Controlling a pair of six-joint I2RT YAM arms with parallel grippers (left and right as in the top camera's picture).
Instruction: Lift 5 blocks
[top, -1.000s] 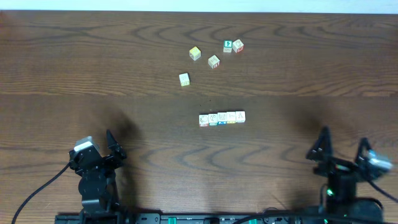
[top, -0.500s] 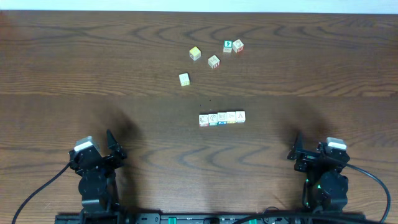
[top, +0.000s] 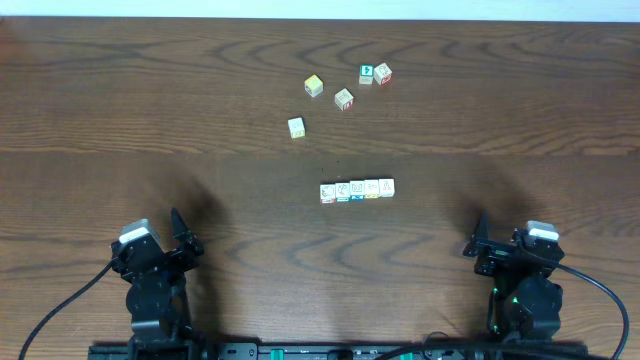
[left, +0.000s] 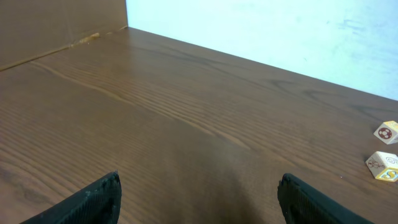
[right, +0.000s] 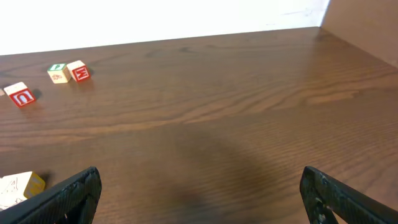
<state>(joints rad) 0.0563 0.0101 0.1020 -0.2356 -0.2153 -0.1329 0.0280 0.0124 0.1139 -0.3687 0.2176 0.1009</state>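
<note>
The five blocks (top: 356, 189) lie side by side in one tight row near the middle of the table (top: 500, 120), faces touching. Neither arm touches them. Five loose cubes (top: 344, 99) are scattered farther back, well apart from the row.

The left gripper (left: 199, 208) and right gripper (right: 202, 199) are held well above the table at the near edge, one on each side and both far from the row. Each has its jaws spread wide and holds nothing.

The main risk, as I judge it, is the row buckling. If it is lifted by pressing on both ends, only friction between the faces holds the middle blocks, so uneven or off-axis pressure would pop one out. A finger arriving early could also push the row askew. A pinch across the row would take only one or two blocks.
</note>
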